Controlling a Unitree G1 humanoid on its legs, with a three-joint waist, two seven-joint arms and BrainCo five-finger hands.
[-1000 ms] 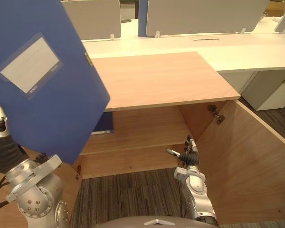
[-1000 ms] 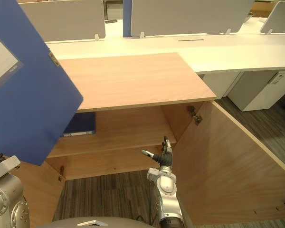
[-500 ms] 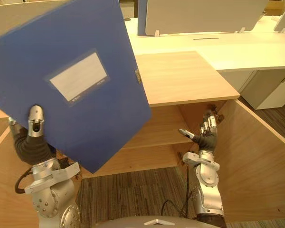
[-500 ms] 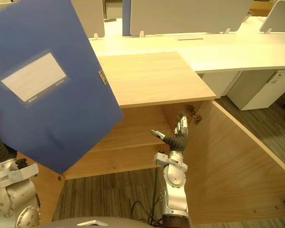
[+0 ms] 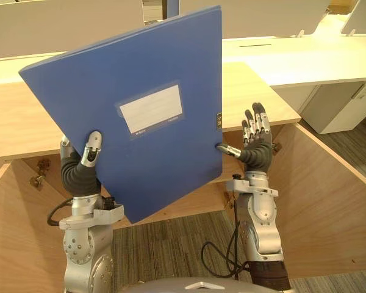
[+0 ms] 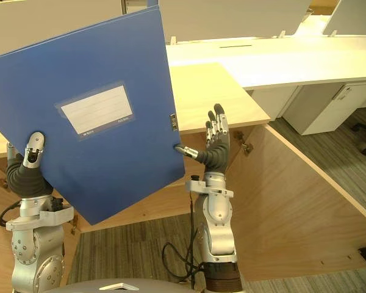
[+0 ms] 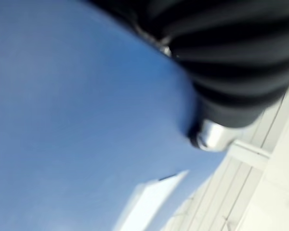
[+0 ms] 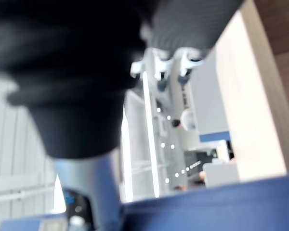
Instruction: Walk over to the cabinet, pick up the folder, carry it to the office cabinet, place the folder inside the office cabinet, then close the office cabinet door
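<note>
A blue folder [image 5: 152, 73] with a white label is held up in front of me, tilted, hiding most of the cabinet's inside. My left hand [image 5: 79, 174] grips its left edge, thumb pressed on the front and fingers behind it. My right hand [image 5: 256, 149] is raised at the folder's right edge, open with straight fingers, its thumb tip at that edge. The wooden office cabinet [image 5: 262, 91] stands behind, both doors swung wide. The left wrist view shows the folder's blue face [image 7: 62, 120] very close.
The cabinet's right door [image 5: 329, 183] stands open at my right, and the left door [image 5: 12, 232] at my left. White desks [image 5: 305, 58] with grey partitions run behind the cabinet. A white drawer unit [image 5: 348, 107] sits at the right, over striped carpet [image 5: 171, 250].
The folder has swung right and more upright, in front of me. My right hand has risen from low by the shelf to the folder's right edge. The camera has shifted too.
</note>
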